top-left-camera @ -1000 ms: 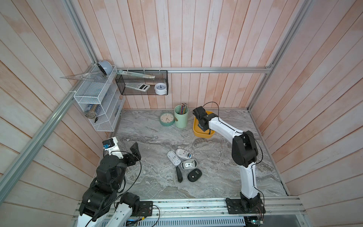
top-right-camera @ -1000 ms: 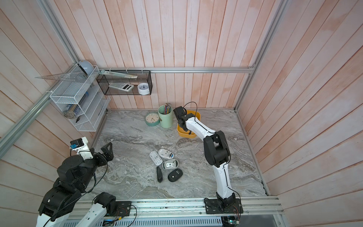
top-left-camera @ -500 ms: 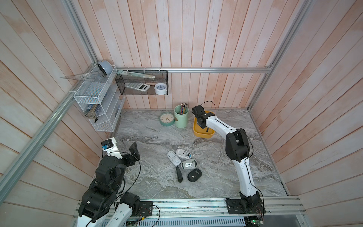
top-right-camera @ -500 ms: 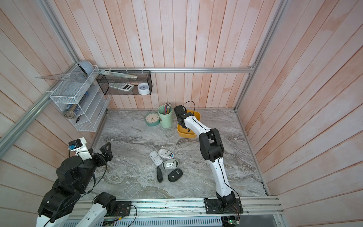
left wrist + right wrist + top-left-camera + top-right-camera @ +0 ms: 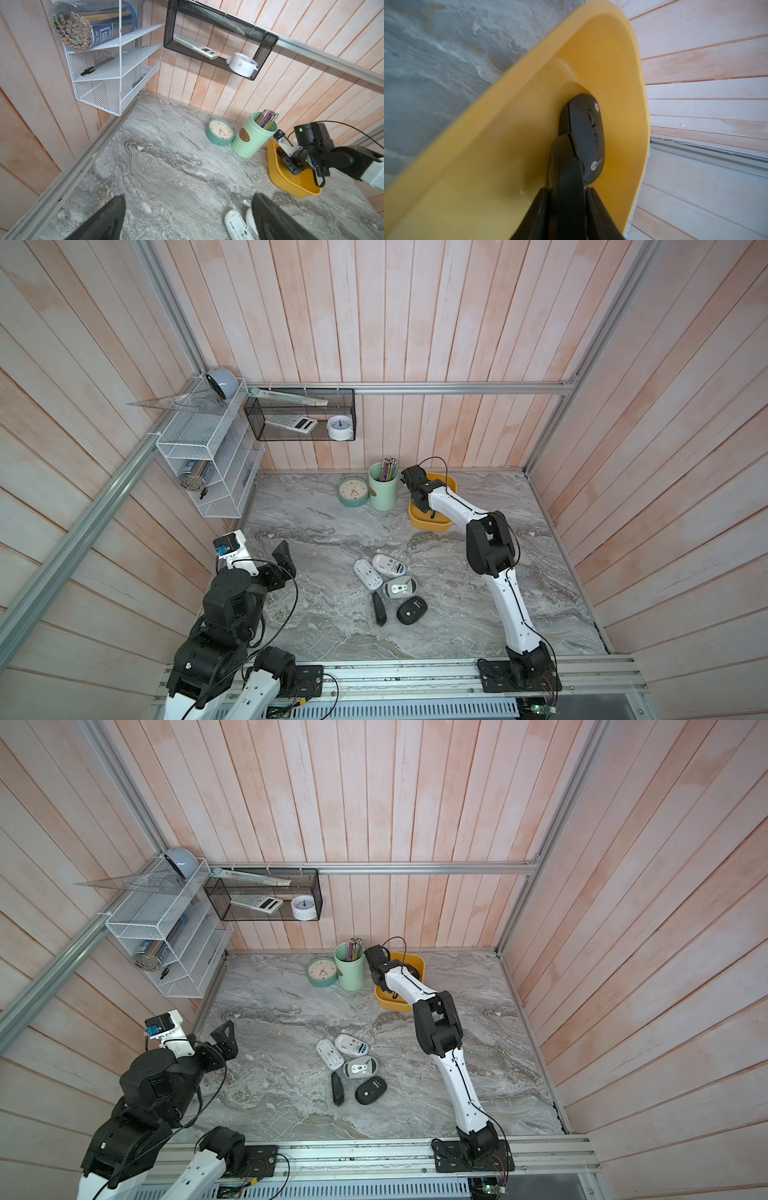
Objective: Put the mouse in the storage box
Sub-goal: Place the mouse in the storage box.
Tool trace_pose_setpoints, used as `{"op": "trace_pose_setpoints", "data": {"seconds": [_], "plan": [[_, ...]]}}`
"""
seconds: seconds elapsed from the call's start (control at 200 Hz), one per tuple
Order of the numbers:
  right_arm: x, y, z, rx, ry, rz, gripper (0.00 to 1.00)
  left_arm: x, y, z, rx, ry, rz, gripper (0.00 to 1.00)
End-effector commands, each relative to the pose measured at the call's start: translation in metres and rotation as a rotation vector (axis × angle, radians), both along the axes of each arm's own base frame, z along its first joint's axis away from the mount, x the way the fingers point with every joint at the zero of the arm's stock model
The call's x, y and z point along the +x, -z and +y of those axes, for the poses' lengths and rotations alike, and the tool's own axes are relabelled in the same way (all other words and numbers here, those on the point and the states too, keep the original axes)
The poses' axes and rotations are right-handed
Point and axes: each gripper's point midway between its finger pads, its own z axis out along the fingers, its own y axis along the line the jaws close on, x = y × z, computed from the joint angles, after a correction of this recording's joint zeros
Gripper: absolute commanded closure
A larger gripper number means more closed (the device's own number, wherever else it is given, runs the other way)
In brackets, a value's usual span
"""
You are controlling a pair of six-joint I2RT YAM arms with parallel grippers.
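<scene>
Jaws of right end effector [image 5: 565,145] clamp black mouse [image 5: 588,128] inside yellow storage box [image 5: 508,124], frame centre; left end effector [image 5: 189,200] stands released, wide, grasping nothing.

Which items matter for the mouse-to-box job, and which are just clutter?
Job: storage box, black mouse held inside it by the right gripper, loose mice.
Clutter: green clock, pencil cup, mesh basket, wire rack.
</scene>
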Motion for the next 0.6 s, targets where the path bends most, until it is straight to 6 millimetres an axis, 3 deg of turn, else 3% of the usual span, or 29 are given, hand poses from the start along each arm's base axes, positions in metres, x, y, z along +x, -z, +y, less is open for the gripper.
{"op": "trace_pose_setpoints", "data": {"seconds": [0.0,0.075,0.255,0.445,0.595], "plan": [[-0.002,0.005,0.008,0.016,-0.014,0.025,0.64,0.005,0.005,-0.001,0.015,0.003,0.017,0.0],[-0.004,0.004,0.014,0.043,-0.017,0.039,0.52,0.005,0.005,0.0,0.011,-0.001,0.018,0.0],[-0.013,-0.012,0.027,0.17,-0.023,0.065,0.37,0.006,0.006,0.001,0.002,-0.006,0.02,0.0],[-0.022,-0.048,0.024,0.246,0.012,0.023,0.32,0.011,0.011,-0.003,0.002,0.009,0.045,0.0],[-0.048,-0.089,0.018,0.358,0.041,-0.039,0.32,0.019,0.019,-0.01,0.002,0.034,0.087,0.0]]}}
